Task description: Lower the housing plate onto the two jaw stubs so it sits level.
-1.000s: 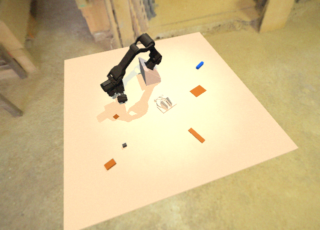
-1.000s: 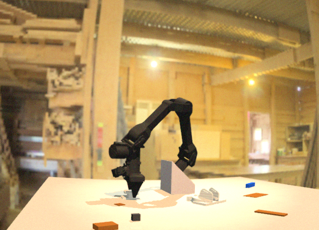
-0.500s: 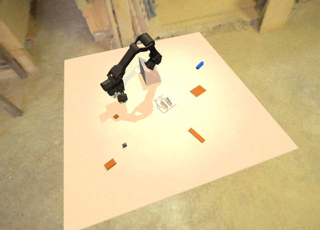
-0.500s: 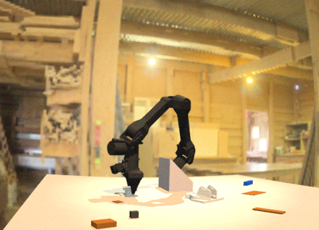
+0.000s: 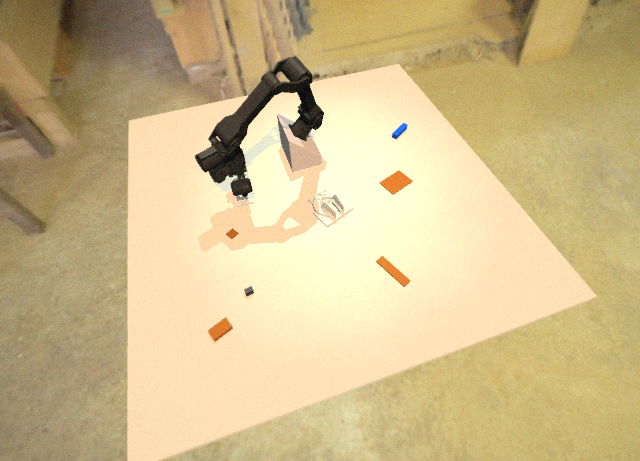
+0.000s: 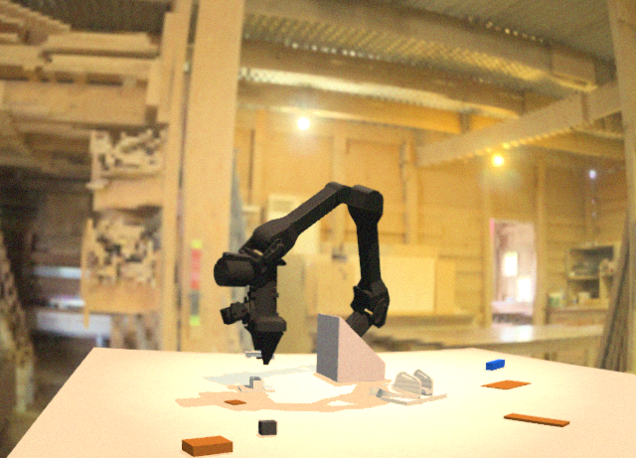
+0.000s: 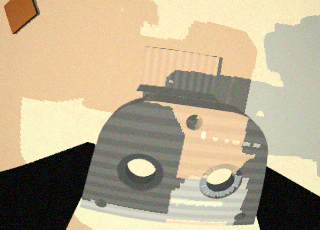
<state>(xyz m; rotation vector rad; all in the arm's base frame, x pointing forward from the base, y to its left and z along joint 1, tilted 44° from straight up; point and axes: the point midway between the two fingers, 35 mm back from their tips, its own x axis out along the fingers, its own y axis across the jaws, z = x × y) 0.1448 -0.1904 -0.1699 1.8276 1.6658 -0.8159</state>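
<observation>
My jaws (image 5: 241,196) (image 6: 265,362) grip the housing plate (image 6: 252,354) (image 7: 175,160) above the desk (image 5: 320,332) (image 6: 359,432) (image 7: 60,65); next, I carry it over the 2 stubs.

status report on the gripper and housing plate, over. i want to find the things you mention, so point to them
Gripper (image 6: 265,363) (image 7: 176,164) shut on housing plate (image 7: 175,150), plate raised off table. Two jaws (image 5: 331,206) (image 6: 413,384) stand apart from it. Nothing visibly blocking.

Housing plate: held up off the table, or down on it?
Held up: it sits between the gripper's fingers, raised above the table in the exterior view.
</observation>
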